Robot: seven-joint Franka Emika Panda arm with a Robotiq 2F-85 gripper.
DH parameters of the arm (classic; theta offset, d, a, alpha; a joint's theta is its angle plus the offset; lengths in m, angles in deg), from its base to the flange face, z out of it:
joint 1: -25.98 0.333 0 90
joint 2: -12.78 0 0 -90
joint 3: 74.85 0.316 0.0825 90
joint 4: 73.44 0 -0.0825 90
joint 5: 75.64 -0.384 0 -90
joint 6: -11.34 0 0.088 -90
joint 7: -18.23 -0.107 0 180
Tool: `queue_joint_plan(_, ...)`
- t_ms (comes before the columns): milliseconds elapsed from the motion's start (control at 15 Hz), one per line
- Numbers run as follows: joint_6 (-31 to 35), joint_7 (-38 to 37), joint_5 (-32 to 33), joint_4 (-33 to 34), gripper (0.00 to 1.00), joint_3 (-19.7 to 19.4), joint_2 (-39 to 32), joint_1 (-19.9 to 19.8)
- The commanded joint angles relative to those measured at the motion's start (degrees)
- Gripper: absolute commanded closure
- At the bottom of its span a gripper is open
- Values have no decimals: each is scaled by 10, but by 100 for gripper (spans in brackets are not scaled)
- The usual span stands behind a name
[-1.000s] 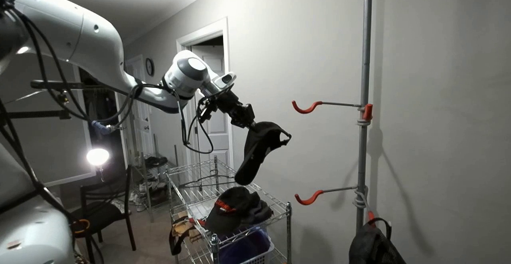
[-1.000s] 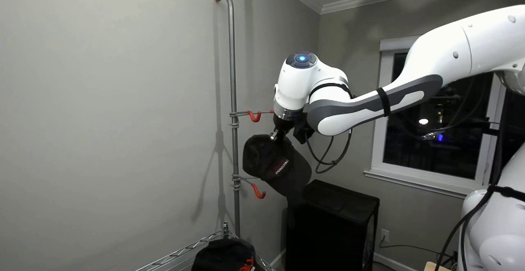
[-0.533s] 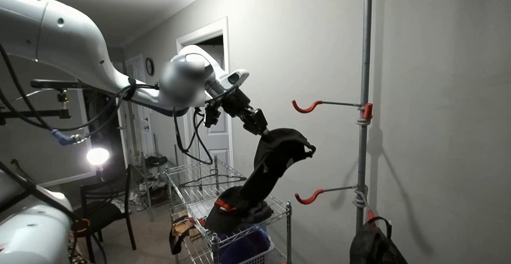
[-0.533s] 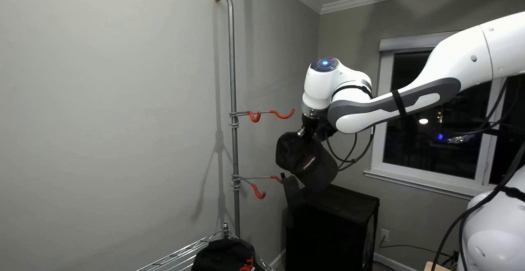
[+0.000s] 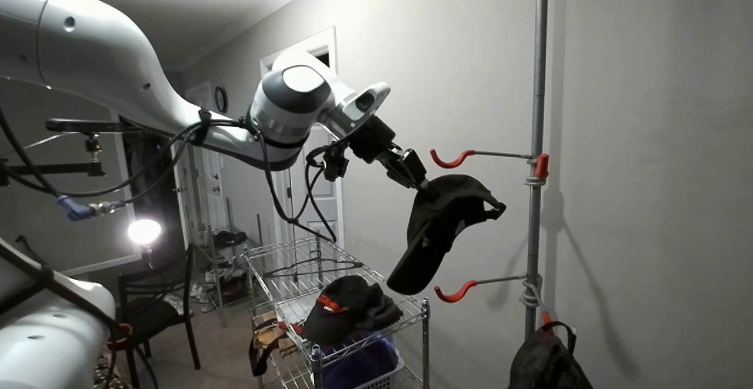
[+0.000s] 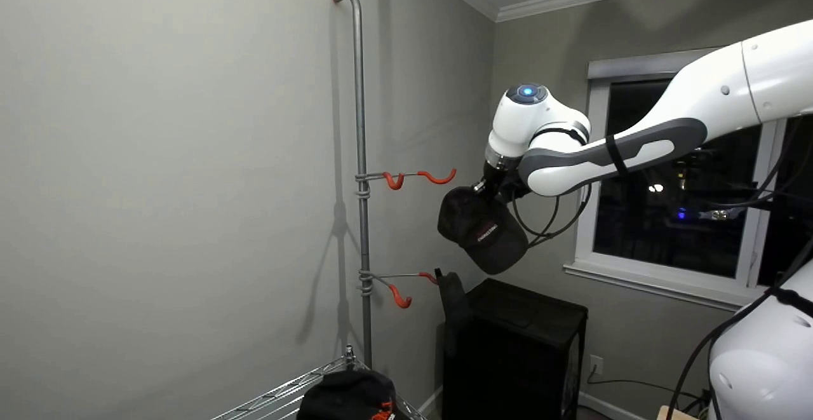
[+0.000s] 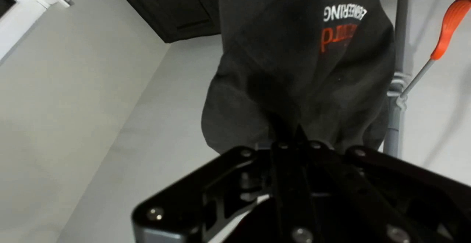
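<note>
The black cap (image 5: 438, 224) is up in the air, tilted, with its brim hanging lowest and its strap end turned toward the pole (image 5: 539, 83). The gripper (image 5: 425, 185) has its jaws pressed together on a pinch of the crown's cloth, and nothing else appears to bear the weight. That looks like a small hold on soft fabric, so handling it well calls for a firm squeeze and slow, smooth motion; a quick turn of the wrist could set the brim swinging. (In the wrist view the cap's front and its lettering fill the middle, so the strap is better judged from outside.) In height the cap sits mostly between an upper red-tipped hook (image 5: 452, 163) and a lower red-tipped hook (image 5: 452, 298); both exterior views show it apart from them, and the strap and brim seem the likeliest parts to snag. Farther out, another dark cap (image 5: 338, 312) rests on the wire rack (image 5: 425, 342), a black bag (image 5: 550, 359) hangs low at the pole, and a dark cabinet (image 6: 514, 344) stands lower down in an exterior view, so the brim deserves clearance underneath.
</note>
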Motion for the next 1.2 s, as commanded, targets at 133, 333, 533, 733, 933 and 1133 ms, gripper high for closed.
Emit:
queue_joint_plan(133, 136, 28, -16, 42, 100, -33, -27, -27)
queue_joint_plan(333, 203, 39, -34, 66, 100, -45, -38, -38)
queue_joint_plan(533, 233, 3, -28, 96, 100, -30, -53, -86)
queue_joint_plan(733, 228, -15, -14, 123, 100, -50, -79, -89)
queue_joint_plan(933, 237, -4, -36, 133, 100, -60, -117, -80)
queue_joint_plan(1133, 259, 15, -74, 135, 100, -67, -159, -57)
